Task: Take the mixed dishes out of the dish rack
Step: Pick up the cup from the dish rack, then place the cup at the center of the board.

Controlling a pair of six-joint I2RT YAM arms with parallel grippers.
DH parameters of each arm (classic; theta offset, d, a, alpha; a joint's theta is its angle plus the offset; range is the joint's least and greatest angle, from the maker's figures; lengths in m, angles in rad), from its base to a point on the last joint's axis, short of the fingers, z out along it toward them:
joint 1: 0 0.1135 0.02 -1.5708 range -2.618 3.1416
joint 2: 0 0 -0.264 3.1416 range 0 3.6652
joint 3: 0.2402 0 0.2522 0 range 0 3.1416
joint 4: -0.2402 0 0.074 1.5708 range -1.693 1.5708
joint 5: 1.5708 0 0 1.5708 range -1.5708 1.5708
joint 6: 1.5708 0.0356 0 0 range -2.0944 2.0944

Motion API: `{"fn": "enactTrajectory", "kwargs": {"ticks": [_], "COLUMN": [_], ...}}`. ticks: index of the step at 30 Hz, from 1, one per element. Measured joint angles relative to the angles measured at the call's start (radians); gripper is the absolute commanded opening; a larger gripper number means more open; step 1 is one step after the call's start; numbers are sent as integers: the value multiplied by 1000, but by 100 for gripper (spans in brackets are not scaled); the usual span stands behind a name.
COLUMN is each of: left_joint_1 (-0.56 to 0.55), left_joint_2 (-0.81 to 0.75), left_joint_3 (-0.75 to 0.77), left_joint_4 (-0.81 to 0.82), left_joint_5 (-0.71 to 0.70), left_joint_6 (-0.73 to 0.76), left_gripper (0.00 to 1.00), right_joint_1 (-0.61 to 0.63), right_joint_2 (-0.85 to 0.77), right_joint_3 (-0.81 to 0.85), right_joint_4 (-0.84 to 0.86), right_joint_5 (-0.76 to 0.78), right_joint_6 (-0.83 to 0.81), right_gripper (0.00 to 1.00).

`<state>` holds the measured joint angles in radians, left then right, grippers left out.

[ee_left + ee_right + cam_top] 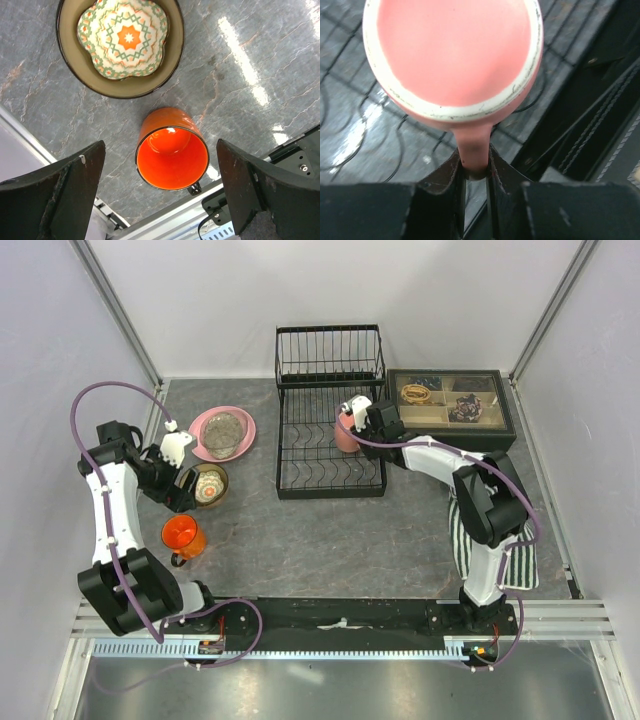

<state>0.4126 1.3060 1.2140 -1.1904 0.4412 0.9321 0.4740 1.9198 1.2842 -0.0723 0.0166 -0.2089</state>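
Observation:
The black wire dish rack [320, 475] stands mid-table. My right gripper [360, 426] is shut on the handle of the pink mug [346, 436] over the rack's right side. In the right wrist view the mug [452, 50] fills the top, with the gripper [476, 162] pinching its handle above the rack wires [350, 125]. My left gripper [178, 495] is open and empty over the orange mug [172, 152], which stands upright on the table [183, 536]. The brown bowl [120, 45] with a patterned dish inside sits beside it. The clear glass bowl [226, 429] lies on the pink plate [205, 445].
A dark compartmented tray of trinkets [450, 405] stands right of the rack. A striped cloth [497, 545] lies under the right arm. The metal rail [165, 220] at the table's near edge is in front of the orange mug. Walls close in on both sides.

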Motion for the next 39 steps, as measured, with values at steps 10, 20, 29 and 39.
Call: {"fn": "enactTrajectory", "kwargs": {"ticks": [10, 20, 29, 39], "left_joint_1": [-4, -61, -248, -404], "left_joint_2": [-31, -36, -119, -209], "left_joint_3": [0, 0, -24, -179], "left_joint_4": [3, 26, 301, 797], "left_joint_5": [109, 285, 472, 507], "left_joint_6": [0, -33, -252, -585], "left_gripper": [97, 96, 96, 96], "right_joint_1": [11, 12, 1, -29], "right_joint_2": [-117, -289, -354, -357], "right_joint_3": [-13, -6, 26, 24], "right_joint_4": [-157, -208, -196, 72], "right_joint_5": [-156, -344, -660, -920], "right_joint_6": [61, 167, 384, 742], "right_gripper": [0, 0, 0, 0]}}
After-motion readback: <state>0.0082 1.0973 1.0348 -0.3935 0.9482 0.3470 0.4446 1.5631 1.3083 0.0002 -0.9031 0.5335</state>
